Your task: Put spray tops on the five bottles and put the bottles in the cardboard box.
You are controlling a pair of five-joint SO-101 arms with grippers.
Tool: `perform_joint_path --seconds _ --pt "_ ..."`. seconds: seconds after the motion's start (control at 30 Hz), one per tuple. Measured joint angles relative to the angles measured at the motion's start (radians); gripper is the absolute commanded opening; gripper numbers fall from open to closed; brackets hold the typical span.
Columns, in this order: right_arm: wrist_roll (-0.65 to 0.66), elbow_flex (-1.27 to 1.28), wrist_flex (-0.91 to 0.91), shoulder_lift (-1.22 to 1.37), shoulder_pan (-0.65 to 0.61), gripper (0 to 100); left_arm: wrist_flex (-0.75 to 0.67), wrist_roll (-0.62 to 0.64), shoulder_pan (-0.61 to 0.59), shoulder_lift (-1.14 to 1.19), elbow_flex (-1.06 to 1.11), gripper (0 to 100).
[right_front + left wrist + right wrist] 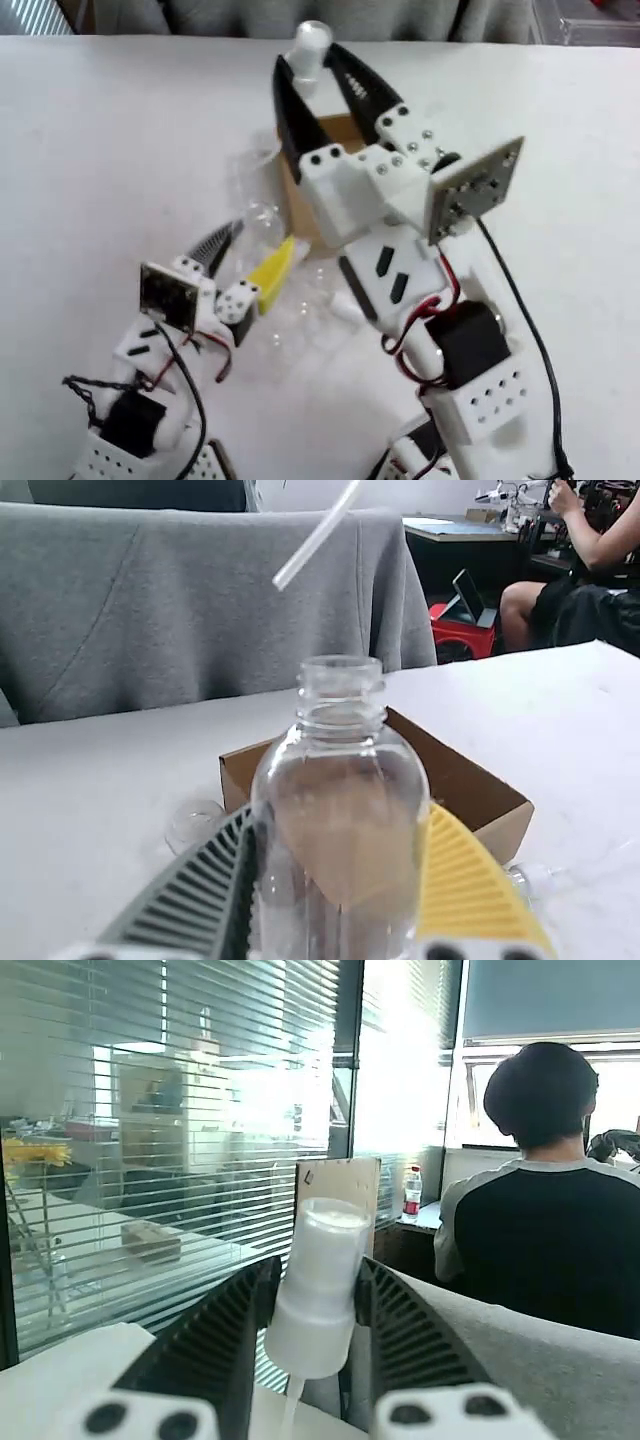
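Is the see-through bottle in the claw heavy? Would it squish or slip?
Probably light: the bottle looks empty, with the cardboard box showing through it. Its smooth, rounded sides may slip or roll, though the left claw grips it from both sides. It looks like thin plastic, so it might dent if squeezed hard.

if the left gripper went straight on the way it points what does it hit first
Likely the cardboard box, just beyond the bottle that the left gripper holds; the bottle would touch its near wall first, though depth is unclear.
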Motion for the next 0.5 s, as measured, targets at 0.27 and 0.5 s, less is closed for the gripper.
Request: perform_joint_path --seconds 0.27,0.5 --pt "0.003 0.0 0.072 -0.003 -0.003 1.7 -0.132 0.0 -0.038 0.0 0.098 2" --pt "0.003 0.0 0.089 -0.014 -0.005 1.7 -0.195 0.0 -0.083 0.0 0.118 2"
